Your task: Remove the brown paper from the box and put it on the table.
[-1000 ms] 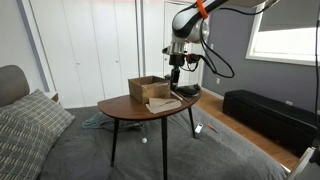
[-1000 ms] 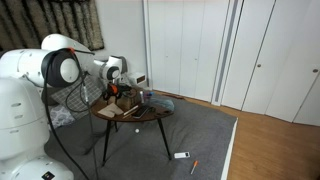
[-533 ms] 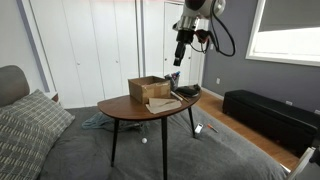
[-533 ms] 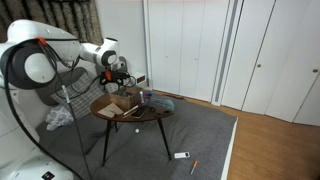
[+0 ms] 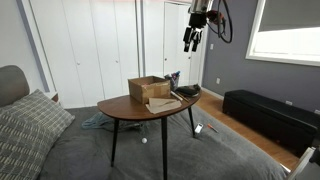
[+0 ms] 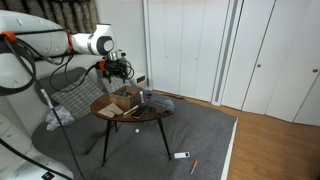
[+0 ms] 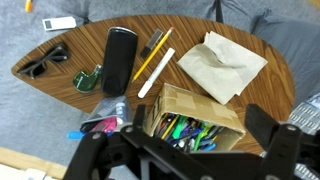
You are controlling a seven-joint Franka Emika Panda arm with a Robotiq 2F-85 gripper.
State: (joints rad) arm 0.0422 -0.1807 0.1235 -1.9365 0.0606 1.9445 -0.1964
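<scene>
In the wrist view, 1 pair of sunglasses (image 7: 45,58) lies at the left end of the wooden table (image 7: 75,45). Next come a black case (image 7: 120,60), a yellow pencil (image 7: 150,62) and a white stick (image 7: 155,72). Right of these stands the box (image 7: 200,108), open and full of pens. The brown paper (image 7: 222,65) lies flat on the table, out of the box and just beside its far corner. My gripper (image 7: 188,140) is empty, its 2 fingers (image 7: 262,128) spread wide apart. The paper sits ahead and right of its middle. In both exterior views my gripper (image 5: 193,38) (image 6: 120,68) hangs high over the table, well apart from the paper (image 5: 162,102).
</scene>
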